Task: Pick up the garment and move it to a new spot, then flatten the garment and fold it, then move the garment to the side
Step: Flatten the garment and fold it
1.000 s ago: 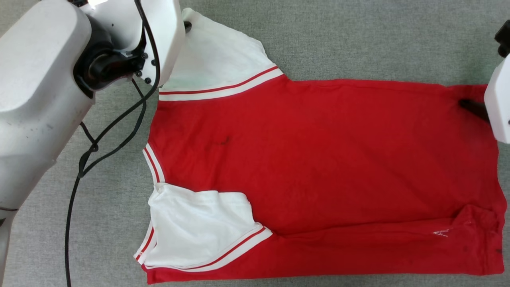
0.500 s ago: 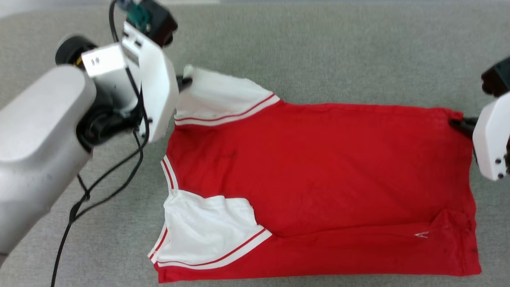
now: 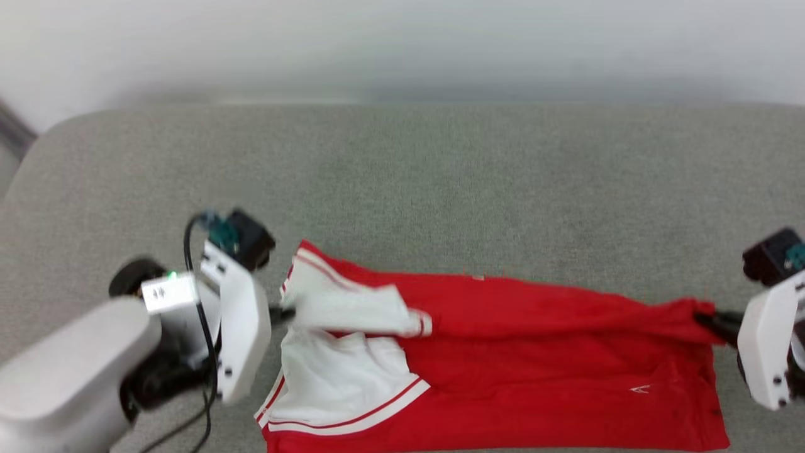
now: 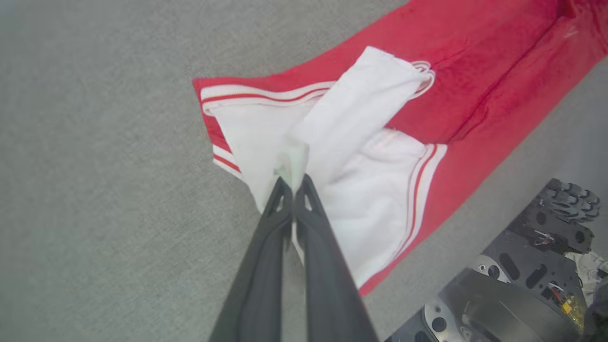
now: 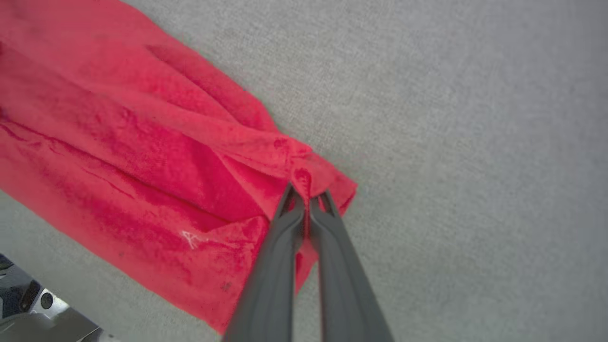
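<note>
- Left gripper [image 4: 294, 184]: fingers pressed together, clamped on the tip of a white sleeve [image 4: 351, 109] of the red jersey [image 4: 475, 71].
- Right gripper [image 5: 308, 194]: pinched tight on the red hem corner [image 5: 327, 178].
- The jersey stretches between them, its far edge raised, its near half lying at 6 o'clock on the grey felt surface [image 3: 440, 182].

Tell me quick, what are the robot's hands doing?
Left hand: closed, holding the shirt by its white sleeve.
Right hand: closed, holding the shirt's red corner.
</note>
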